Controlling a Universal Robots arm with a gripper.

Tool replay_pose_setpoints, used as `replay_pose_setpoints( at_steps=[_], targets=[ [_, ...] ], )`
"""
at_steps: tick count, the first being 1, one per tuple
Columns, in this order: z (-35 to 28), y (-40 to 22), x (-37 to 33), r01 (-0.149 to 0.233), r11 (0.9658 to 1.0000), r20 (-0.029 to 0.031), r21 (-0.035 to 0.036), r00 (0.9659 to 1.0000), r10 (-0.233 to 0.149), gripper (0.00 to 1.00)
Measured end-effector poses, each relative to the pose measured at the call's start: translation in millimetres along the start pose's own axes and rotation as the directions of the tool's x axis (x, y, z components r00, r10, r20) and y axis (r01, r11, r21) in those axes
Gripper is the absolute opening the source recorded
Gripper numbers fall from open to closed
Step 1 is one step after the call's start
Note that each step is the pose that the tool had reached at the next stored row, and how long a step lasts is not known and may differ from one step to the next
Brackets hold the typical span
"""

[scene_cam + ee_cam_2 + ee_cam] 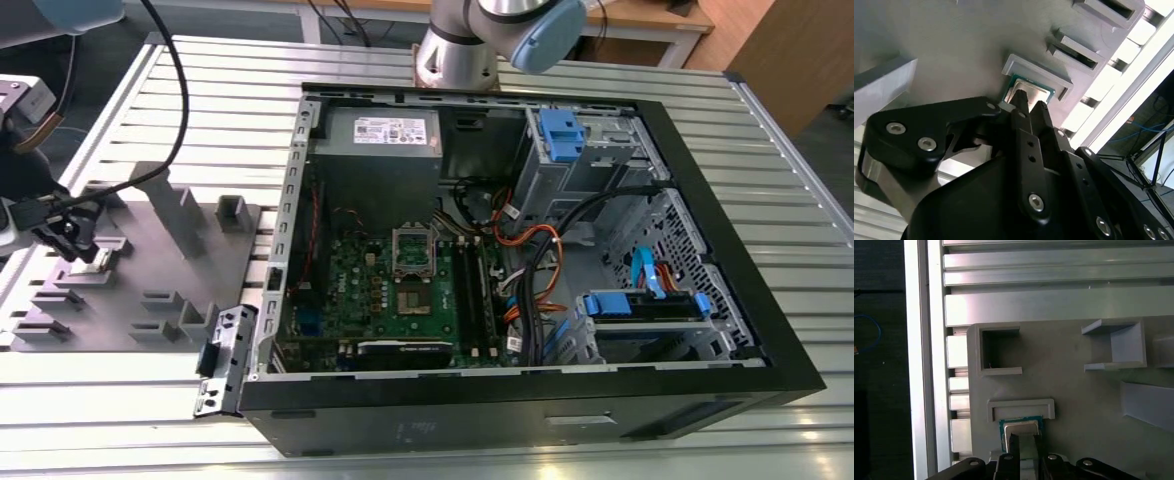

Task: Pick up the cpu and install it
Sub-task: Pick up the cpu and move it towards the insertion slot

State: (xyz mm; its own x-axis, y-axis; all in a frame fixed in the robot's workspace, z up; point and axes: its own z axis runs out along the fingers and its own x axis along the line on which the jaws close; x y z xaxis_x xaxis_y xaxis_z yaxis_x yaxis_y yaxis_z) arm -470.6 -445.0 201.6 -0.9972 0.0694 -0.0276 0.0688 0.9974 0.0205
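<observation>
Progress minimal: small square silver-topped cpu (1021, 429) lies in grey plastic fixture tray (1079, 405); black gripper (1025, 438) directly over it, grasp state cannot be told; installation outstanding.

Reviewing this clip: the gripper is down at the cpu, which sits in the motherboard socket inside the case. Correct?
Not quite. The gripper is down at the cpu, but the cpu lies in a holder on the grey fixture tray outside the case, as the first wrist view and the exterior view show.
</observation>
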Motion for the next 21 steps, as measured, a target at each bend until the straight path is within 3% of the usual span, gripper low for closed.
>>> replay_pose_setpoints(
  at_steps=[1, 3, 6, 10, 12, 13, 14, 21],
  targets=[
    [0.0, 0.0, 0.0, 0.000, 1.0000, 0.0000, 0.0000, 1.0000, 0.000, 0.23],
    [0.1, 0.0, 0.0, 0.000, 1.0000, 0.0000, 0.0000, 1.0000, 0.000, 0.35],
    [0.1, 0.0, 0.0, 0.000, 1.0000, 0.0000, 0.0000, 1.0000, 0.000, 0.41],
    [0.2, 0.0, 0.0, 0.000, 1.0000, 0.0000, 0.0000, 1.0000, 0.000, 0.64],
    [0.3, 0.0, 0.0, 0.000, 1.0000, 0.0001, 0.0000, 1.0000, 0.000, 0.64],
    [0.3, 0.0, 0.0, 0.000, 1.0000, 0.0001, 0.0000, 1.0000, 0.000, 0.71],
    [0.8, 0.0, 0.0, 0.000, 1.0000, 0.0002, -0.0001, 1.0000, 0.000, 0.71],
    [11.7, -0.2, 0.1, 0.004, 1.0000, 0.0000, -0.0001, 1.0000, -0.004, 0.71]
  ],
)
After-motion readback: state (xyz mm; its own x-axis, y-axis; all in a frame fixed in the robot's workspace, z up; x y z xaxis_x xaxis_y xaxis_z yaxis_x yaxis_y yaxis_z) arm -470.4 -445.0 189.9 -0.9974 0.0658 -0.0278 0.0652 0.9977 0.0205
